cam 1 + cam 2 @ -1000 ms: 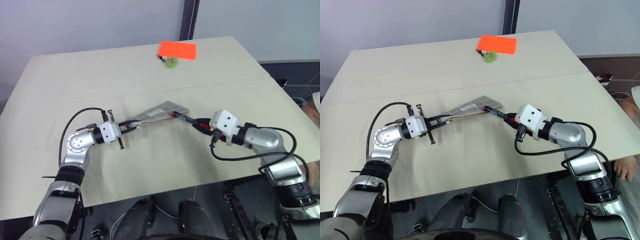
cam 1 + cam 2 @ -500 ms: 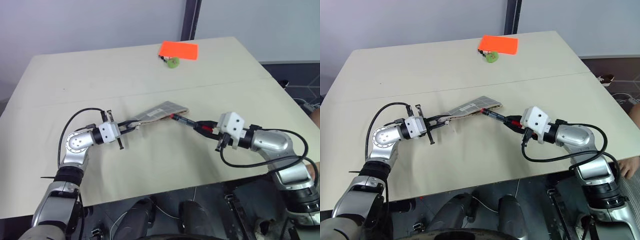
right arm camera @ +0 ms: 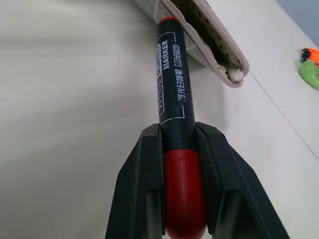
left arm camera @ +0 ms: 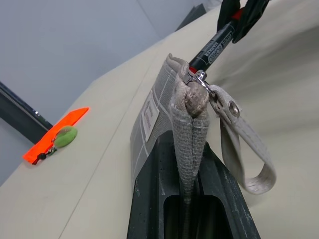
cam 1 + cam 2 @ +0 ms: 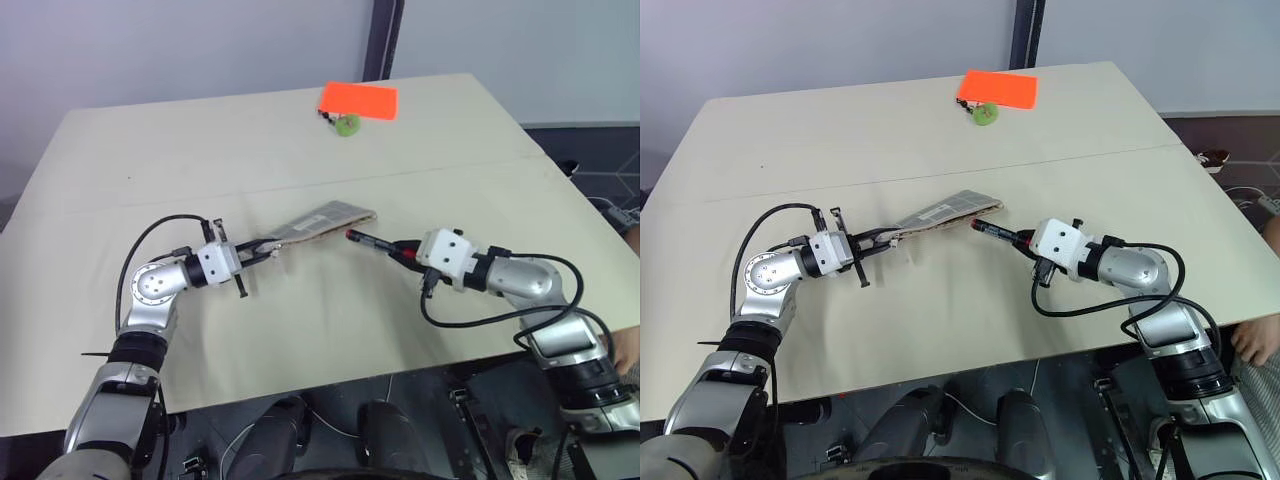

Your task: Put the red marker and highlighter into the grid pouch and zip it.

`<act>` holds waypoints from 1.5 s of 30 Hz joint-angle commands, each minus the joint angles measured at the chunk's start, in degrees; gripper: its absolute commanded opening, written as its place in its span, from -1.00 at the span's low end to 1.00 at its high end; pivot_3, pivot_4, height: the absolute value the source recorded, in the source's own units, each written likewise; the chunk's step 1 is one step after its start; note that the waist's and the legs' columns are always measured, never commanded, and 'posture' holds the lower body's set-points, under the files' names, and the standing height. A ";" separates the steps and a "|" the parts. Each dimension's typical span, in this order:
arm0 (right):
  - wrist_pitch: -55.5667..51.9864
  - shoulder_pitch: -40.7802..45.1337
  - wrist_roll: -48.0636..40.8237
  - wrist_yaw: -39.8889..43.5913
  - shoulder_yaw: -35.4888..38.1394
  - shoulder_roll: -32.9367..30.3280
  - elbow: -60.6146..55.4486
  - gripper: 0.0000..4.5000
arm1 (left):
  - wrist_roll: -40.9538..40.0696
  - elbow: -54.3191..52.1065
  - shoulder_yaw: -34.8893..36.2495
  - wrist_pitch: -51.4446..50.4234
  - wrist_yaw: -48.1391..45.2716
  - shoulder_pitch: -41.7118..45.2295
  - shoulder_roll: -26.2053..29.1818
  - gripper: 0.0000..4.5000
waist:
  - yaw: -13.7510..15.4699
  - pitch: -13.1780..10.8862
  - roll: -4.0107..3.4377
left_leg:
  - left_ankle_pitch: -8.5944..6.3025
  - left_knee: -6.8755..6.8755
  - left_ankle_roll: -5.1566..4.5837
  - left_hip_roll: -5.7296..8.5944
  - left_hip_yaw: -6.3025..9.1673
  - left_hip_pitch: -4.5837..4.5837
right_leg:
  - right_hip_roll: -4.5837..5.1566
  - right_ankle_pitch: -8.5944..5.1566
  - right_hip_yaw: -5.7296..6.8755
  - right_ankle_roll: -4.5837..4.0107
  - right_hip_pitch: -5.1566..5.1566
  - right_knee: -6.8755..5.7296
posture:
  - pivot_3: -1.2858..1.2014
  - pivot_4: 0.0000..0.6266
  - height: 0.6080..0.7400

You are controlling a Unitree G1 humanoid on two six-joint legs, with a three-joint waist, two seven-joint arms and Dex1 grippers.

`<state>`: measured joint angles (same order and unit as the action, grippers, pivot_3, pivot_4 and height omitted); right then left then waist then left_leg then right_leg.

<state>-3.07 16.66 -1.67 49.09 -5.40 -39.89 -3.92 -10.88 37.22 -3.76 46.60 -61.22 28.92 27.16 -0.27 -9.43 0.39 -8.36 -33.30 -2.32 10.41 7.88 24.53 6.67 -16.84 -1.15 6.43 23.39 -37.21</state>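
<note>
The grid pouch (image 5: 325,220) hangs tilted above the table, and my left gripper (image 5: 262,248) is shut on its zipper end. In the left wrist view the grey fabric (image 4: 149,114) sits pinched in my left gripper (image 4: 185,149), with a strap loop (image 4: 249,159) dangling. My right gripper (image 5: 405,250) is shut on the red marker (image 5: 375,242) at its red end. The marker's black barrel (image 3: 174,89) points at the pouch's open mouth (image 3: 199,25). Its tip is just short of the mouth's edge, outside the pouch. The highlighter is out of view.
An orange-red card (image 5: 358,99) and a small green round object (image 5: 346,125) lie at the table's far edge. A seam crosses the beige tabletop (image 5: 450,170). A person's hand (image 5: 1252,345) shows past the table's right front corner.
My right hand swung out to the right, then came back and sank slightly, so the marker lies flatter. Its tip stays by the pouch mouth. The left gripper and pouch have not moved.
</note>
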 commanded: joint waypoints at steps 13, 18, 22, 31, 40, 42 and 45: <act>-3.45 1.76 -3.95 0.72 1.95 0.27 -4.04 -0.84 | -0.03 -2.58 -0.09 0.57 0.31 0.65 -0.01 -1.00 | -0.25 0.00 0.00 | 0.00 0.00 0.00 -0.01 0.00 0.00 | 0.00 0.00 0.00 0.00 -0.01 -0.01 | 0.03 -0.52 1.00; -3.56 3.18 -3.70 0.39 1.44 1.00 -2.83 -0.84 | 0.14 -2.58 -0.23 0.79 0.18 0.71 0.04 -1.00 | -0.26 0.00 0.00 | 0.00 0.00 0.00 -0.01 0.00 0.00 | 0.00 0.00 0.00 0.00 0.00 -0.01 | 0.03 -0.52 1.00; -2.99 3.76 -1.76 -0.08 0.50 0.85 -2.94 -0.84 | 1.47 -2.89 -1.17 2.33 -0.25 0.22 0.45 -1.00 | -0.25 0.00 0.00 | 0.00 0.00 0.00 0.00 0.00 0.00 | 0.00 0.00 0.00 0.00 0.00 -0.01 | 0.03 -0.52 1.00; -1.10 7.68 2.85 -0.92 -4.03 2.92 -1.81 -0.84 | 0.98 -4.32 -2.03 2.19 0.12 1.00 0.30 -1.00 | -0.40 0.00 0.00 | 0.00 0.00 0.00 -0.01 0.00 0.00 | -0.01 0.00 0.00 0.00 0.01 -0.03 | 0.03 -0.52 1.00; 2.14 9.55 5.59 -0.79 -8.04 5.75 -0.20 -0.84 | 0.51 -5.28 -2.88 1.61 -0.59 0.73 -0.40 -1.00 | -0.23 0.00 0.00 | 0.00 0.00 0.00 0.00 0.00 0.00 | -0.03 0.00 0.00 0.00 0.03 -0.03 | 0.03 -0.52 1.00; 3.53 9.56 6.24 -0.67 -8.44 5.60 0.20 -0.84 | 0.27 -5.74 -3.02 1.44 -0.87 0.40 -0.50 -1.00 | -0.28 0.00 0.00 | 0.00 0.00 0.00 0.00 0.00 0.00 | -0.03 0.01 0.00 0.00 0.03 -0.03 | 0.03 -0.52 1.00; 4.05 10.00 6.56 -0.20 -9.24 6.12 0.31 -0.84 | -0.03 -6.31 -3.20 1.15 -1.31 0.06 -0.68 -1.00 | -0.30 0.00 0.00 | 0.00 0.00 0.00 0.00 0.00 0.00 | -0.04 0.01 0.00 0.00 0.04 -0.04 | 0.03 -0.52 1.00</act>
<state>-0.55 25.01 4.48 48.90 -14.43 -34.29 -2.97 -9.50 33.24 -6.50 47.70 -62.20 29.01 26.77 -0.57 -9.43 0.39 -8.36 -33.30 -2.32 10.41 7.88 24.53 6.63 -16.83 -1.14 6.44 23.42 -37.25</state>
